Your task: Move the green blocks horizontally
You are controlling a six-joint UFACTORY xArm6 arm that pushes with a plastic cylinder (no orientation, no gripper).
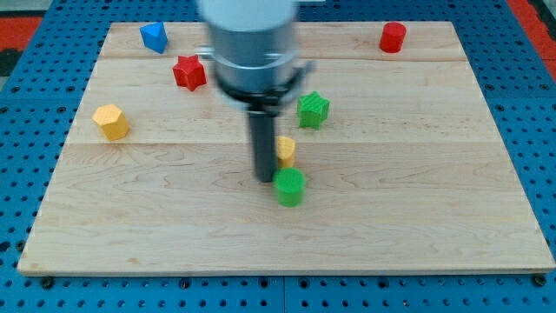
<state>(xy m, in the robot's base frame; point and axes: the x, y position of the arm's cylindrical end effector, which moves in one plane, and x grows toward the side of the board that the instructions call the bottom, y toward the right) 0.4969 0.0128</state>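
Two green blocks lie on the wooden board (417, 200). A green star-shaped block (313, 109) sits right of centre. A green round block (289, 186) sits below it near the middle. My tip (264, 179) is at the left side of the green round block, touching or nearly touching it. The rod hides part of a small yellow block (286, 149) just above the green round block.
A red star block (188, 72) and a blue block (154, 36) lie at the upper left. A yellow hexagonal block (110, 121) is at the left. A red cylinder-like block (393, 37) is at the upper right. Blue pegboard surrounds the board.
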